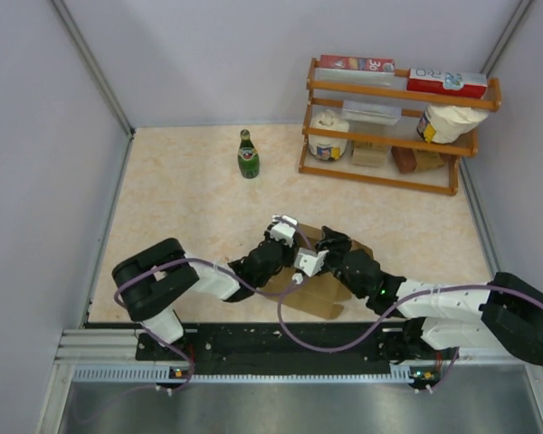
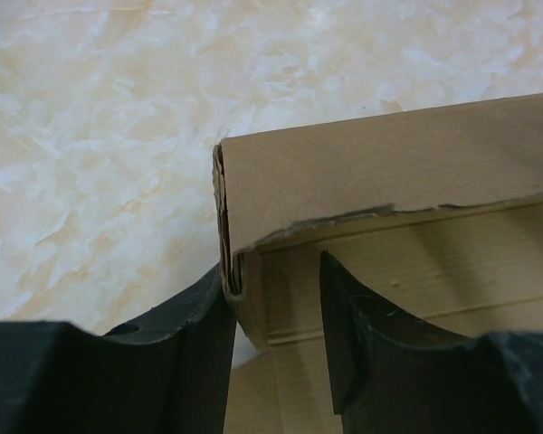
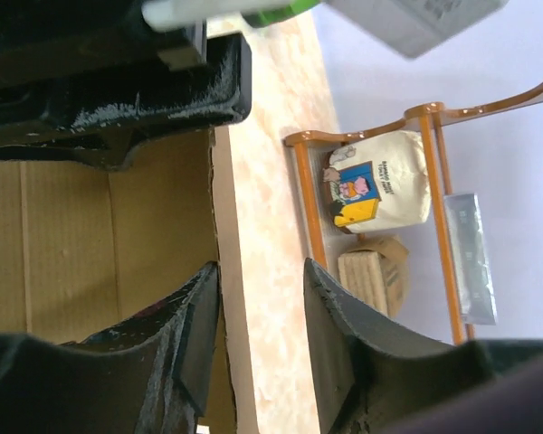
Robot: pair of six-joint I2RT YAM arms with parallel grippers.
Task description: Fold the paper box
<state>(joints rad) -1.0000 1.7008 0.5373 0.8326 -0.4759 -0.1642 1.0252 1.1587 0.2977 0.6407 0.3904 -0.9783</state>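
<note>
The paper box [image 1: 312, 298] is plain brown cardboard, lying partly folded near the front middle of the table, with both arms over it. My left gripper [image 1: 284, 231] is open at the box's far left corner. In the left wrist view the folded wall's corner [image 2: 244, 190] stands between the fingers [image 2: 199, 334], touching the left one and apart from the right one. My right gripper [image 1: 331, 242] is open too. Its fingers [image 3: 330, 344] straddle the box's upright wall edge [image 3: 224, 226], which lies against the left finger, with the brown inside [image 3: 72, 235] to the left.
A green glass bottle [image 1: 247, 155] stands upright at the back middle. A wooden rack [image 1: 394, 122] at the back right holds printed cartons, a white bag [image 3: 380, 181] and small packs. Grey walls close in the table on three sides. The left arm's black body [image 3: 118, 81] hangs just left of the right gripper.
</note>
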